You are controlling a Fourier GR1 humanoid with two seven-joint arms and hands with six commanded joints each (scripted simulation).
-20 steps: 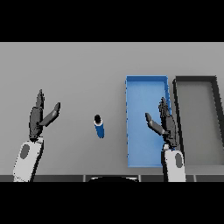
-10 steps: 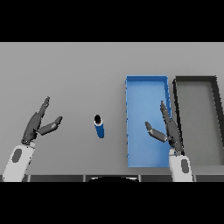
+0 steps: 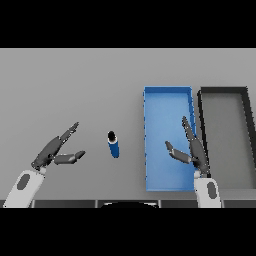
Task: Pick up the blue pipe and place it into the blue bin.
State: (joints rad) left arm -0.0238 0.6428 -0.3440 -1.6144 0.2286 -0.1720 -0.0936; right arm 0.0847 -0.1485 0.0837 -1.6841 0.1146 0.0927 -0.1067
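The left hand has moved slightly right toward the pipe since a second ago, the right one barely moving, while the pipe and bins lie unmoved. Nearest you, your left hand (image 3: pixel 54 152) hovers at the near left of the grey table (image 3: pixel 75 80), fingers straight and spread with the thumb angled toward the pipe, holding nothing; that open pose suits a reach rather than a grasp. Your right hand (image 3: pixel 192 150) shows at the near right, above the near end of the blue bin (image 3: pixel 167 95), fingers likewise extended and empty, so you have no grip on anything yet. Between the two hands, the blue pipe (image 3: pixel 114 145) rests on the table just left of the bin, well apart from either hand, its dark open end pointing away from you. It sits free of the bin wall, which should leave room for fingers on both sides. Furthest right, a black bin (image 3: pixel 222 92) lies alongside the blue one; you would do well to steer clear of it.
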